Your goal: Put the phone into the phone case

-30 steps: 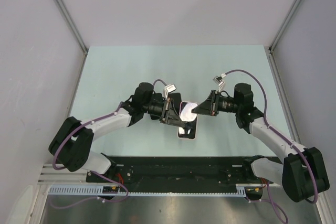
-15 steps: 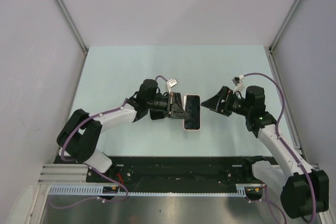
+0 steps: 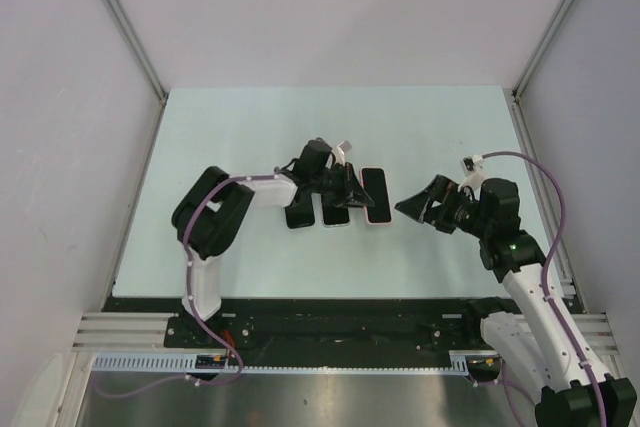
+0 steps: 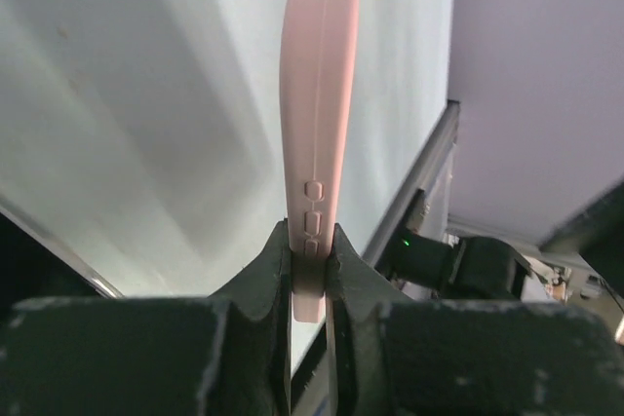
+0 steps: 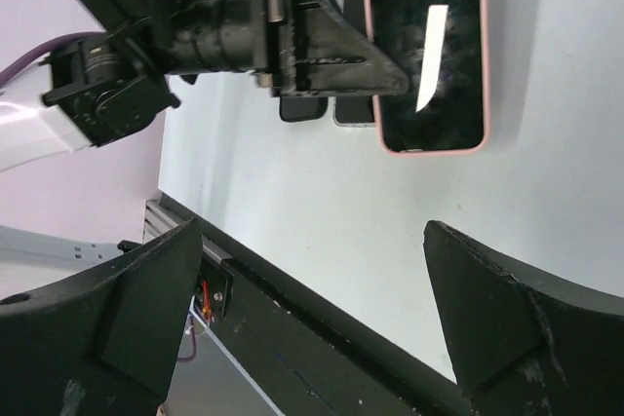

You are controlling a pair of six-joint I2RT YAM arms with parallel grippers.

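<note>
The left gripper point(image 4: 309, 245) is clamping the long left edge of the pink plastic phone case point(image 4: 317, 94), with the black-screened phone point(image 5: 429, 46) apparently sitting in it, its long axis running near-to-far over the pale green desk point(image 3: 250, 127), while the wide-open right gripper point(image 3: 420, 203) is hovering apart, right of the phone.

Left pincer point(image 4: 310, 262) clamped on phone case point(image 4: 318, 94) edge, arm bent, reaching rightward. Right pincer point(image 5: 312, 311) wide open, pointing left.

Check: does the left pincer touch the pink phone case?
Touching. The left wrist view shows the left pincer clamped on the edge of the pink phone case.
</note>
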